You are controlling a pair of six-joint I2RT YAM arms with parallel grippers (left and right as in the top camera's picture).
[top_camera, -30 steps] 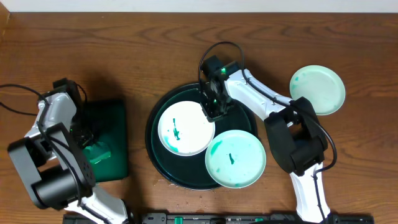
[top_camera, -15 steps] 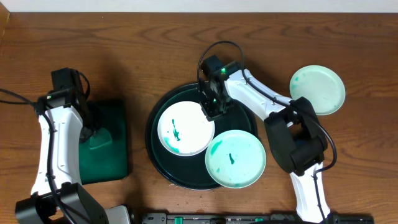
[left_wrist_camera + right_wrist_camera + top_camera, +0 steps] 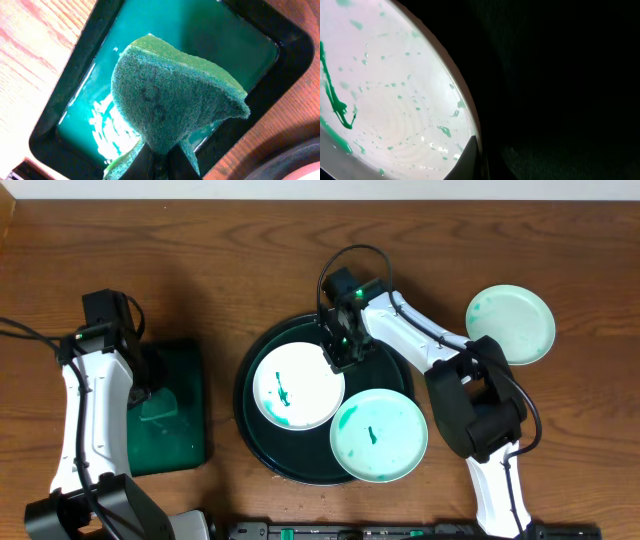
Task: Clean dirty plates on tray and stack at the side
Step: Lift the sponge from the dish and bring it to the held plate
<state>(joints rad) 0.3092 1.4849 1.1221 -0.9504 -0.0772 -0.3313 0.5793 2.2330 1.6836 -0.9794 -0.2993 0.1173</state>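
Observation:
The round dark tray (image 3: 262, 445) holds two white plates. The left plate (image 3: 290, 390) has a teal streak and spatters, and it also shows in the right wrist view (image 3: 395, 100). My right gripper (image 3: 342, 356) is shut on that plate's right rim (image 3: 476, 157). A second plate (image 3: 380, 435), tinted pale green, lies over the tray's lower right rim. A third plate (image 3: 510, 325) lies on the table at the right. My left gripper (image 3: 150, 392) is shut on a green sponge (image 3: 170, 100), which it holds over the rectangular tray; its jaws (image 3: 160, 162) pinch the sponge's middle.
The small rectangular green tray (image 3: 192, 448) with teal liquid sits left of the round tray; its black rim shows in the left wrist view (image 3: 287, 60). A black cable (image 3: 360, 252) loops above the right arm. Dark equipment lines the table's front edge.
My left arm has unfolded and stretched upward, and its gripper now hangs with the sponge over the rectangular tray. The right arm and the plates have not moved.

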